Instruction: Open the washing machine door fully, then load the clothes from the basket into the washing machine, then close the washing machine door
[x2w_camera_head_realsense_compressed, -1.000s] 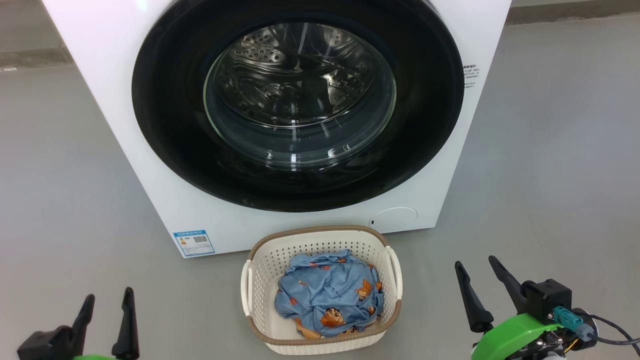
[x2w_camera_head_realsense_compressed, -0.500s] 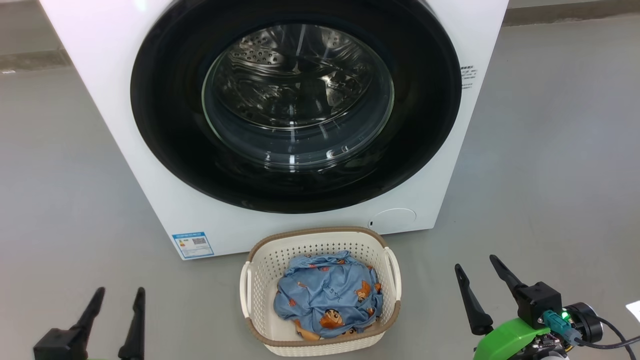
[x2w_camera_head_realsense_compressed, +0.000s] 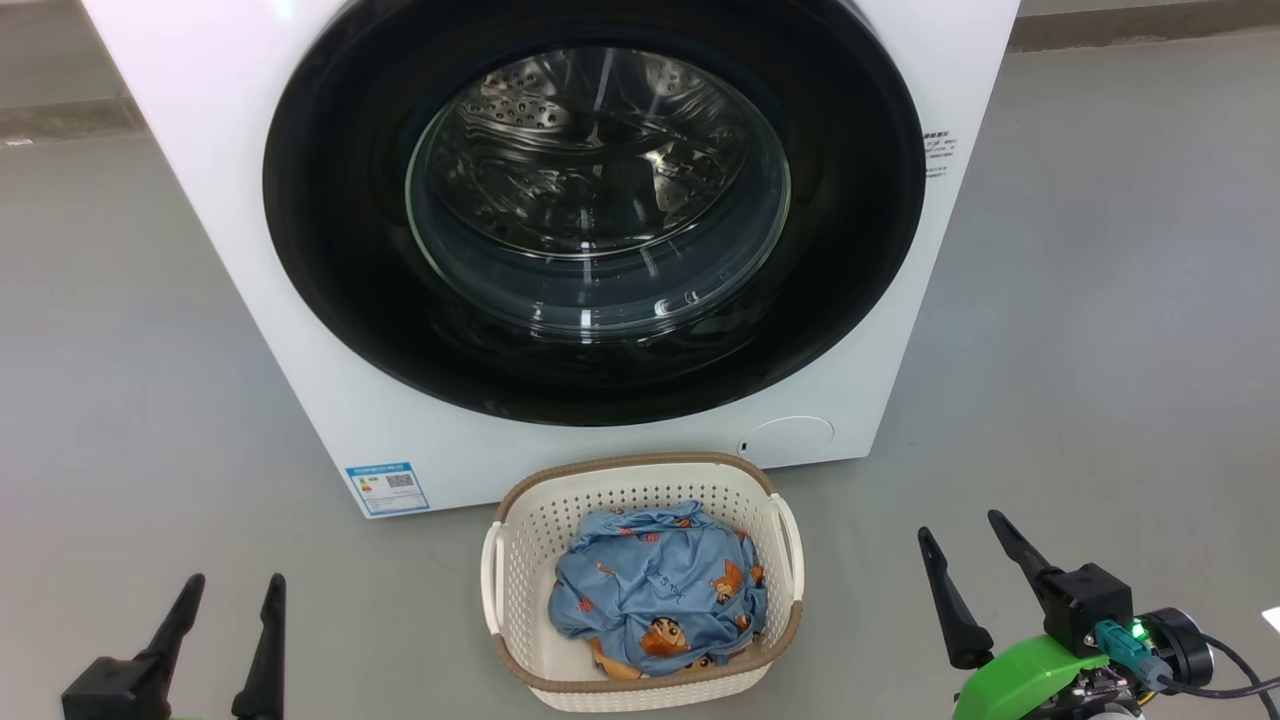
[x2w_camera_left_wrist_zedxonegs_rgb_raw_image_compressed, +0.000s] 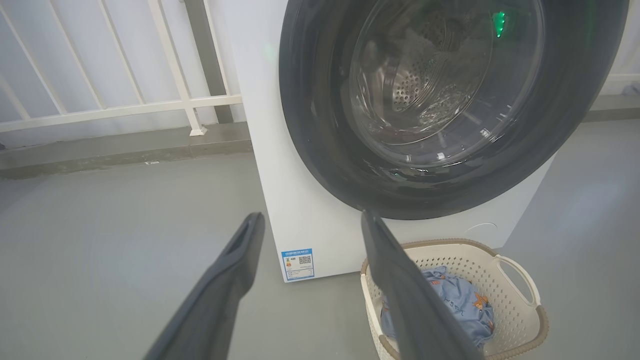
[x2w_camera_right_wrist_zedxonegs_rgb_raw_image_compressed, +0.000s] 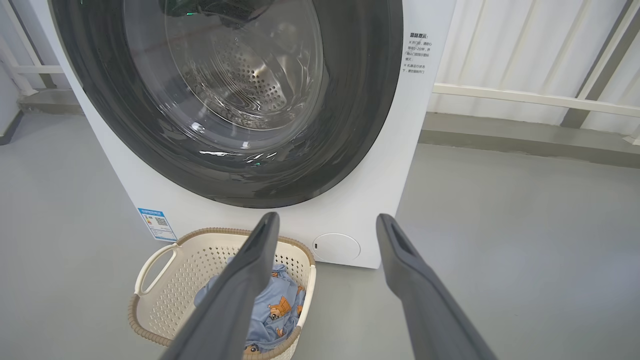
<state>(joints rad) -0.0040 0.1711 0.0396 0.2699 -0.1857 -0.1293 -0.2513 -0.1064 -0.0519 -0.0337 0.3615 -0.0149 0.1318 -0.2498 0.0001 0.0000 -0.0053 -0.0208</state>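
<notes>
The white washing machine (x2w_camera_head_realsense_compressed: 300, 330) stands ahead with its round black-rimmed door (x2w_camera_head_realsense_compressed: 340, 270) shut against the front; the steel drum shows through the glass. On the floor right before it sits the cream basket (x2w_camera_head_realsense_compressed: 520, 560) holding the light blue clothes (x2w_camera_head_realsense_compressed: 655, 590) in a bundle. My left gripper (x2w_camera_head_realsense_compressed: 232, 582) hovers open at the lower left, left of the basket. My right gripper (x2w_camera_head_realsense_compressed: 962, 524) is open at the lower right, right of the basket. The door (x2w_camera_left_wrist_zedxonegs_rgb_raw_image_compressed: 320, 150) (x2w_camera_right_wrist_zedxonegs_rgb_raw_image_compressed: 360, 125), basket (x2w_camera_left_wrist_zedxonegs_rgb_raw_image_compressed: 515, 290) (x2w_camera_right_wrist_zedxonegs_rgb_raw_image_compressed: 165, 280) and clothes (x2w_camera_left_wrist_zedxonegs_rgb_raw_image_compressed: 462, 305) (x2w_camera_right_wrist_zedxonegs_rgb_raw_image_compressed: 277, 305) also appear past each wrist's spread fingers.
Grey floor (x2w_camera_head_realsense_compressed: 1100, 350) surrounds the machine on both sides. A white railing (x2w_camera_left_wrist_zedxonegs_rgb_raw_image_compressed: 125, 105) on a low kerb runs behind at the left, and another railing (x2w_camera_right_wrist_zedxonegs_rgb_raw_image_compressed: 525, 95) behind at the right. A blue label (x2w_camera_head_realsense_compressed: 387, 486) and round cap (x2w_camera_head_realsense_compressed: 790, 438) mark the machine's lower front.
The left gripper shifted slightly right and higher in the head view; the right gripper drifted a little right and down. Door, basket and clothes have not moved.
</notes>
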